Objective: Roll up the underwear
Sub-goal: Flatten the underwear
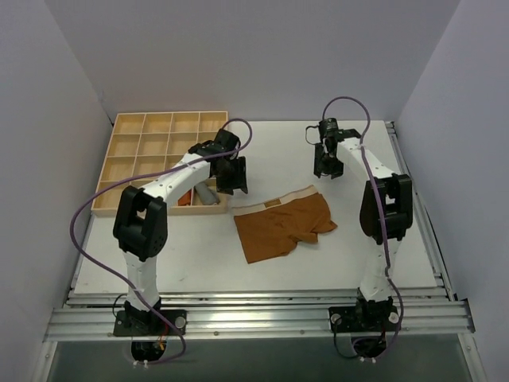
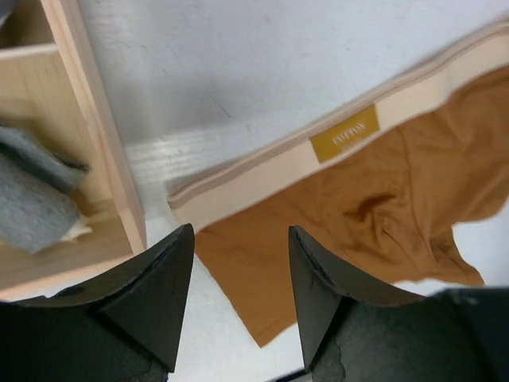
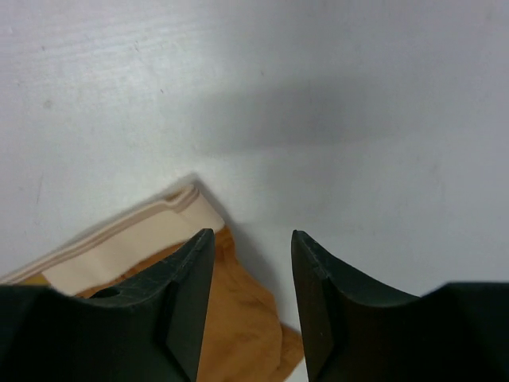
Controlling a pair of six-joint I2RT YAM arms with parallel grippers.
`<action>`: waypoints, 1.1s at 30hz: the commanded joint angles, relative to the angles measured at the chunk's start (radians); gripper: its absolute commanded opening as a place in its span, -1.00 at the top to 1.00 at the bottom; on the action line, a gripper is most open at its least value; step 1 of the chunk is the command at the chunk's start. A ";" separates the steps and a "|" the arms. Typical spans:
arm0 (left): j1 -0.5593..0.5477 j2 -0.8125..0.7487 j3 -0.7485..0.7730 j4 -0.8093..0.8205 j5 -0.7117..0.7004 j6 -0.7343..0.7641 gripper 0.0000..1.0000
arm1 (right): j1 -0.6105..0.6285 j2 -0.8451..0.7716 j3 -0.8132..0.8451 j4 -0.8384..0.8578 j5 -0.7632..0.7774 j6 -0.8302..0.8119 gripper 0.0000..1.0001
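From above, the underwear (image 1: 282,224) lies flat mid-table (image 1: 278,151). Your left gripper (image 1: 231,177) is at its 10 o'clock corner, your right gripper (image 1: 328,163) at 1 o'clock.

Left wrist: jaws apart, gripping nothing; wooden tray (image 2: 95,127) wall close at 9 o'clock.

Right wrist: jaws apart, over the waistband corner; open table beyond.

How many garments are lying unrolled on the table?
1: the brown underwear, spread flat near the centre, just right of the wooden tray. No other unrolled garment shows in any view.
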 commanded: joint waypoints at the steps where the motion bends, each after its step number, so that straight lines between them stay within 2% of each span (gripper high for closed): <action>1: -0.028 -0.122 -0.018 0.009 0.045 0.026 -0.18 | -0.018 -0.173 -0.124 -0.081 -0.046 0.080 0.23; 6: -0.086 -0.214 -0.146 0.029 0.093 0.003 -0.18 | -0.017 -0.334 -0.406 -0.007 -0.149 0.188 0.33; 9: -0.099 -0.281 -0.223 0.047 0.113 -0.022 -0.18 | -0.011 -0.394 -0.516 0.036 -0.161 0.231 0.26; 17: -0.091 -0.378 -0.286 0.003 0.082 -0.019 -0.19 | -0.006 -0.393 -0.669 0.127 -0.127 0.248 0.29; 19: -0.085 -0.389 -0.282 -0.014 0.077 -0.013 -0.19 | -0.008 -0.371 -0.669 0.161 -0.103 0.240 0.40; 20: -0.083 -0.399 -0.277 -0.022 0.074 -0.008 -0.19 | -0.011 -0.336 -0.657 0.165 -0.101 0.230 0.51; 21: -0.082 -0.404 -0.271 -0.039 0.070 -0.007 -0.19 | -0.014 -0.316 -0.635 0.169 -0.063 0.196 0.74; 24: -0.079 -0.426 -0.256 -0.057 0.065 -0.005 -0.20 | -0.030 -0.227 -0.502 0.160 0.000 0.127 1.00; 28: -0.077 -0.430 -0.262 -0.057 0.079 -0.011 -0.20 | -0.073 -0.072 -0.234 0.110 0.002 0.004 1.00; 31: -0.079 -0.413 -0.265 -0.053 0.083 -0.017 -0.20 | -0.093 0.041 -0.028 0.060 -0.061 -0.037 0.74; 32: -0.079 -0.412 -0.265 -0.049 0.085 -0.019 -0.20 | -0.096 0.080 0.012 0.046 -0.071 -0.056 0.44; 33: -0.079 -0.409 -0.266 -0.043 0.087 -0.019 -0.20 | -0.101 0.092 0.087 0.003 -0.078 -0.059 0.33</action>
